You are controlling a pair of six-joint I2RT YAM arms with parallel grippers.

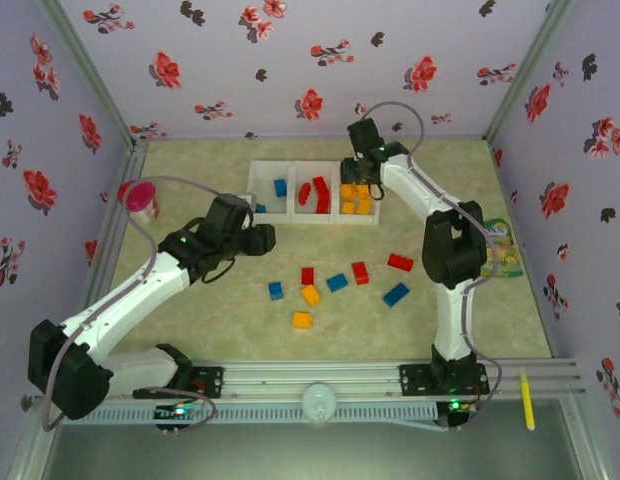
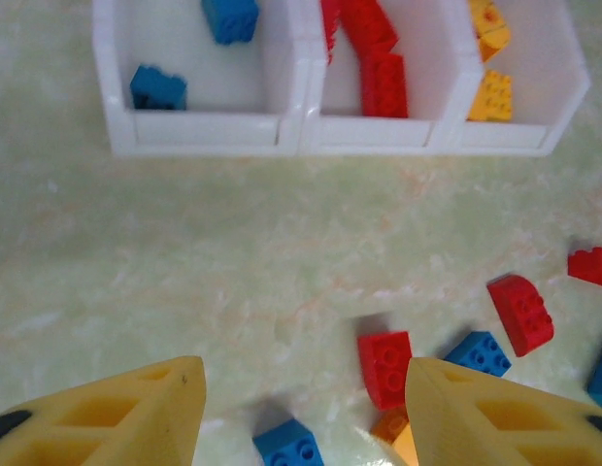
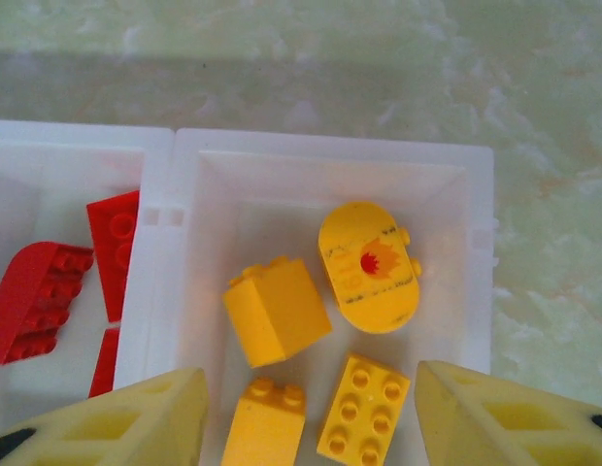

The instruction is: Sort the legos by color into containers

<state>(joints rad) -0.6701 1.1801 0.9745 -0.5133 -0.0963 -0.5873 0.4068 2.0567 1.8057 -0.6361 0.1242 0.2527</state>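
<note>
Three white bins stand in a row at the back: the blue bin (image 1: 267, 190) holds two blue bricks (image 2: 158, 87), the red bin (image 1: 295, 200) holds red bricks (image 2: 383, 83), and the yellow bin (image 3: 481, 291) holds several yellow bricks (image 3: 275, 311). My right gripper (image 3: 311, 408) hangs open over the yellow bin (image 1: 374, 210), empty; it is also seen from above (image 1: 360, 165). My left gripper (image 2: 301, 408) is open and empty above the floor, in front of the bins (image 1: 262, 238). Below it lie a blue brick (image 2: 289, 447), a red brick (image 2: 385, 367) and an orange brick (image 2: 388, 425).
More loose bricks lie mid-table: red ones (image 1: 360, 272) (image 1: 400, 262), blue ones (image 1: 337, 282) (image 1: 396, 294), a yellow one (image 1: 302, 320). A pink object (image 1: 140, 198) sits by the left wall, a green packet (image 1: 502, 245) by the right, a yellow pen (image 1: 527, 398) on the front rail.
</note>
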